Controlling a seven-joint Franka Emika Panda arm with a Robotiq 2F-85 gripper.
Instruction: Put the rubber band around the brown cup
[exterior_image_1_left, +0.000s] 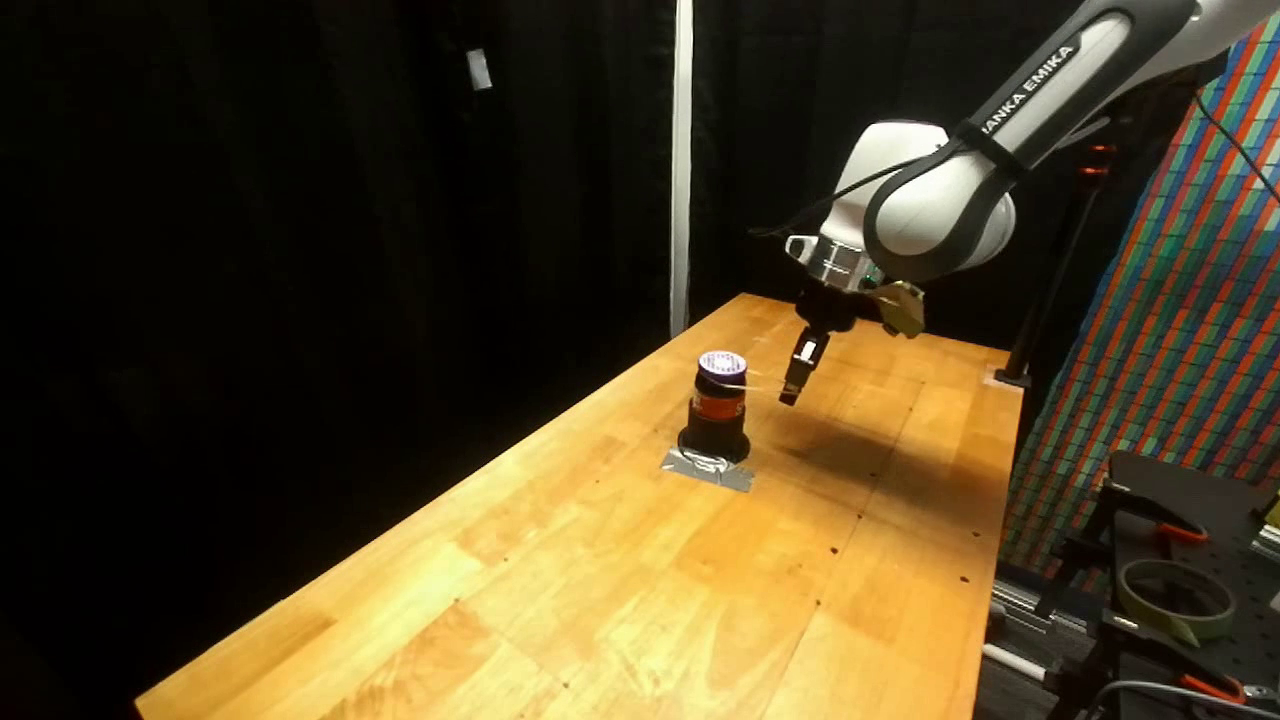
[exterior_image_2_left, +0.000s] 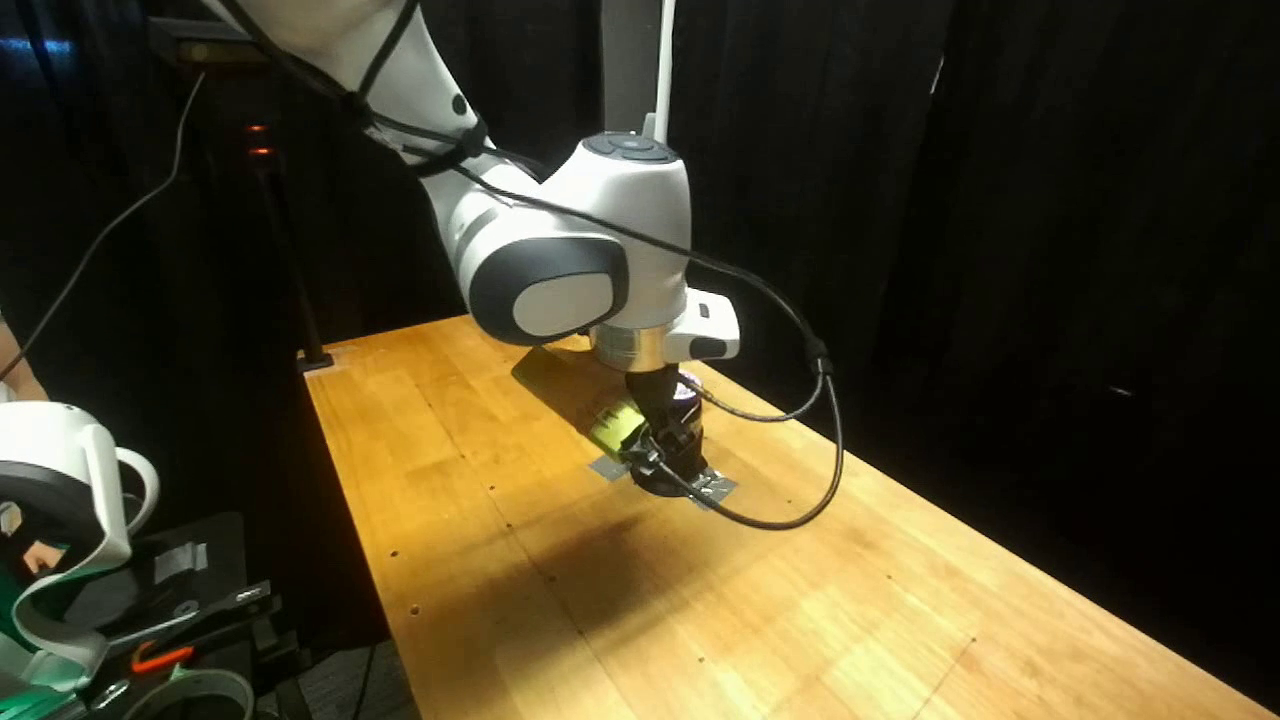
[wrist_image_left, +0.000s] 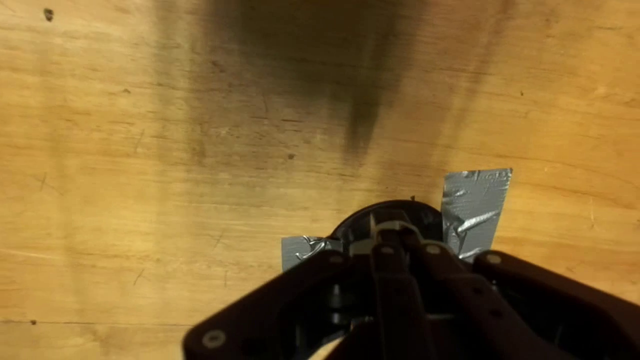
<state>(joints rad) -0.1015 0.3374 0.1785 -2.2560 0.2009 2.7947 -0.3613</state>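
Relation of note: cup to gripper. The brown cup stands upright on the desk, long axis vertical, grey tape at its foot. The gripper is beside the cup, near but apart: in an exterior view the cup lies to the left of the fingertips, which appear about level with the orange stripe and slant in toward it. Fingers together, apparently clamped on the rubber band, whose thin strands run from the tips to the upper cup. It looks looped there; the hidden side of the cup leaves a full turn unconfirmed. In the wrist view the fingers overlap the cup's dark foot, so clearance cannot be read.

Judgement: looping is well along, release not yet done. The next move probably calls for bringing the tips leftward to the cup, easing the stretch, then parting the fingers. Risk: letting go from here might flick the band off over the top
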